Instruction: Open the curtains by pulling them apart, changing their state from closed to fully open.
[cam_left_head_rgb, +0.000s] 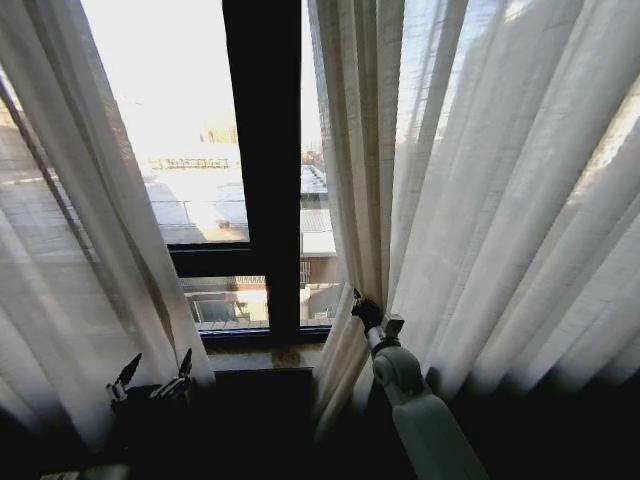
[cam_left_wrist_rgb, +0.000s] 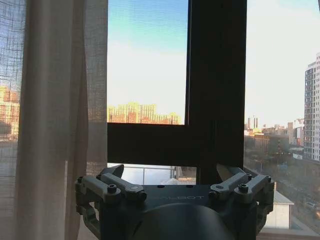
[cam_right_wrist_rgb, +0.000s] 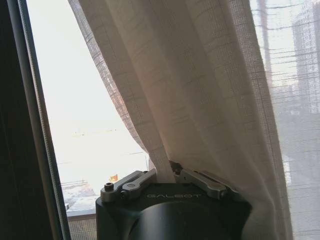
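Sheer off-white fabric hangs in two panels at the window, already parted in the middle: the left curtain (cam_left_head_rgb: 70, 270) drapes down the left side and the right curtain (cam_left_head_rgb: 480, 200) fills the right side, with bare glass and the dark window frame (cam_left_head_rgb: 262, 170) showing between them. The right gripper (cam_left_head_rgb: 362, 305) reaches up to the inner edge of the right curtain, low down, and its jaws are closed on a bunched fold of the cloth, which rises out of them in tight pleats in the right wrist view. The left gripper (cam_left_head_rgb: 152, 385) sits low beside the bottom of the left curtain, its jaws spread wide and holding nothing. A brown window sill (cam_left_head_rgb: 265, 355) runs below the glass.
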